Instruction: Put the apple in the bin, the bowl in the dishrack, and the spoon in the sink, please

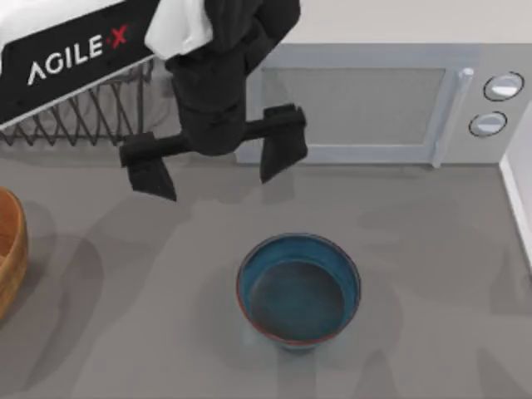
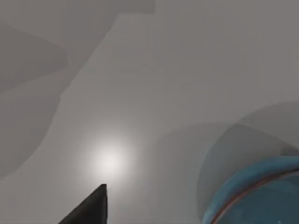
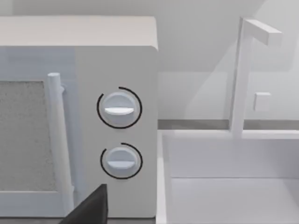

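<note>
Left tool (image 1: 212, 166) hangs over the grey worktop (image 1: 432, 249), fingers spread wide, gripping nothing. Round teal-blue bowl with reddish-brown rim (image 1: 298, 289) sits on the worktop ahead of the tool and off to its right-finger side, well apart, upright, nothing inside. Black thin-wire dishrack (image 1: 91, 112) lies behind the tool on its left. Orange-brown wooden container (image 1: 10, 258) at the left edge; contents can't be told. Right tool: a fingertip (image 3: 91, 207) faces the white microwave (image 3: 117, 130) and white sink (image 3: 224, 186); opening can't be told.

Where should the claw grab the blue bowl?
Best on the thin rim. The bowl stands upright and open on the counter, too wide to pinch whole, so the left claw, open but well apart from it, could likely move over it and come straight down with one finger inside the wall and one outside, on the side nearest the dish rack.
</note>
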